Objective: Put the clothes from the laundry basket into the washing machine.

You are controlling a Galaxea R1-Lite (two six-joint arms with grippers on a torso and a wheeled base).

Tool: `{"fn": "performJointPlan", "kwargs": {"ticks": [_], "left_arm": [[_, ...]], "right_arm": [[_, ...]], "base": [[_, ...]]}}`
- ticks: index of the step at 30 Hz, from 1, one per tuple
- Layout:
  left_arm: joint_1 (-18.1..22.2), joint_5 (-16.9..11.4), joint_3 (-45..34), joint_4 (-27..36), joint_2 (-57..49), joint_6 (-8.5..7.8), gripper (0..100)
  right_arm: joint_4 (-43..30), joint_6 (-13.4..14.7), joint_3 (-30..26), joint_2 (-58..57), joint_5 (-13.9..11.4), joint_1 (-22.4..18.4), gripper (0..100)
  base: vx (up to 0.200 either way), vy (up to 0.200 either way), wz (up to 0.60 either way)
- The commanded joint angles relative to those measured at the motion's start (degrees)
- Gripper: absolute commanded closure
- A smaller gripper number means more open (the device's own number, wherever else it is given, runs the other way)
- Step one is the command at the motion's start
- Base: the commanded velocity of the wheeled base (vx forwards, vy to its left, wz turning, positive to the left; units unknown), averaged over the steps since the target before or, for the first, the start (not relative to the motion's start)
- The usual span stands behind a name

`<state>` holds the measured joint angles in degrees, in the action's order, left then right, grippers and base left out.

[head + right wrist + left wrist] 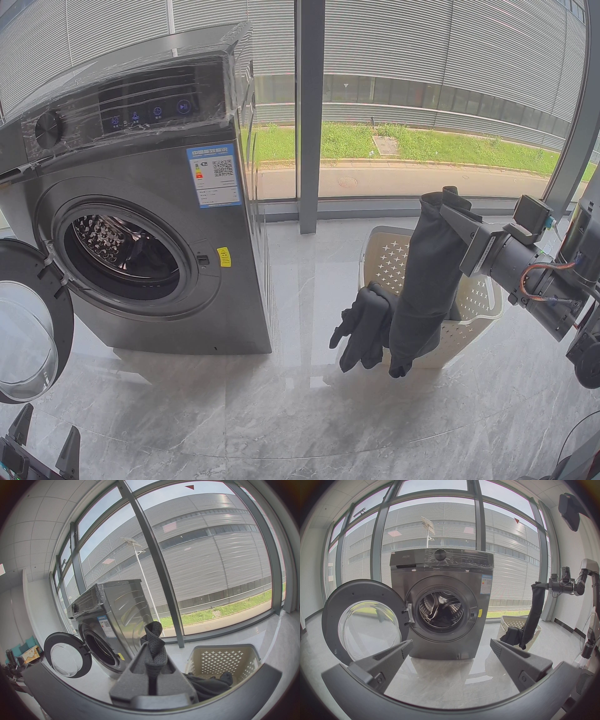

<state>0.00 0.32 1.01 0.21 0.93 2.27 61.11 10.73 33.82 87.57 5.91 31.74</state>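
At the far left the round glass door [28, 337] is hanging wide open from the washing machine [156, 187]. Below it the left gripper [49, 431] is hovering well above the floor [281, 412], its fingers spread apart and gripping nothing. The left wrist view is looking straight between those fingers into the drum [441, 612], where something dark is lying at the bottom. Whether that is cloth or shadow is not clear. The head view is catching the drum at a slant, with mostly the studded wall showing.

Right of the machine, a dark garment [365, 325] is drooping over the near rim of the laundry basket [481, 300], which is standing on the floor by the window [437, 94]. A second dark garment [425, 281] is hanging in a long fold in front of the basket, its lower end level with the basket's base.

The right gripper [453, 209] is holding this second garment by its top, above the basket. The right wrist view is showing the closed jaws pinching a bunched knot of the fabric [154, 636], and more dark cloth [209, 684] lying inside the basket.
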Motion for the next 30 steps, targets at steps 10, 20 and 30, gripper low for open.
{"fn": "performJointPlan", "kwargs": {"ticks": [10,20,30], "left_arm": [[0.0,0.03,-1.01,-0.03,-0.93,-0.07,0],[0.0,0.03,-1.01,-0.03,-0.93,0.02,0],[0.0,0.03,-1.01,-0.03,-0.93,0.02,0]], "right_arm": [[0.15,-0.01,-0.42,0.06,-0.2,0.69,100],[0.15,0.08,-0.51,0.06,-0.55,0.78,100],[0.15,0.08,-0.59,0.06,-0.55,0.86,100]], "base": [[0.0,0.18,0.0],[-0.04,0.0,0.0],[-0.2,0.0,0.0]]}}
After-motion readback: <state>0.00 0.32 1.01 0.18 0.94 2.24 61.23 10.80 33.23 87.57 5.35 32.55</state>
